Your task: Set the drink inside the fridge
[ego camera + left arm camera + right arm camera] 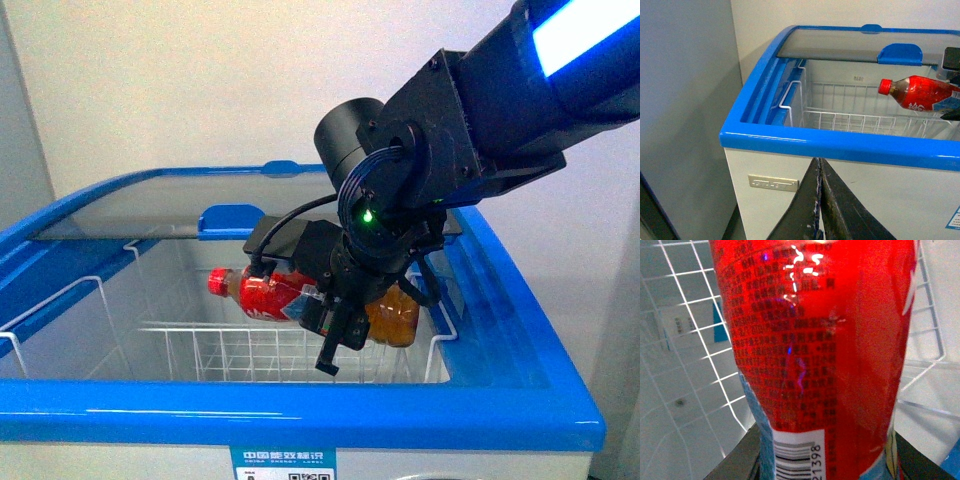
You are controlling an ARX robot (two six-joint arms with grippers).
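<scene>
1. In the front view, you have the right gripper (pixel 335 335) clamped on the drink (pixel 262 296). The bottle hangs roughly level over the open part of the fridge (pixel 300 415). Its red cap points to the fridge's left side and its amber base to the right side.
2. The bottle is above the white wire basket (pixel 250 352) inside the fridge. Neither wide view lets you tell whether it has dropped below the blue rim.
3. The right wrist view gives you only the red label up close, with its fine print and a barcode. A dark finger (pixel 740 462) sits against each side of the bottle, with basket wires behind. The cap and the liquid are not visible there.
4. Only the left wrist view shows the left gripper (pixel 818 165). It is outside the fridge, below the rim near the front left corner, with its fingers pressed together on nothing.
5. On the fridge, the glass lid (pixel 130 205) covers the rear half. Its blue handle (pixel 232 220) is at the lid's front edge.
6. A small plate (pixel 772 183) is on the white outer wall below the rim, and a printed sticker (pixel 285 465) is on the front.
7. A plain pale wall (pixel 200 80) stands behind the fridge. A grey panel (pixel 685 100) is just to its left.
</scene>
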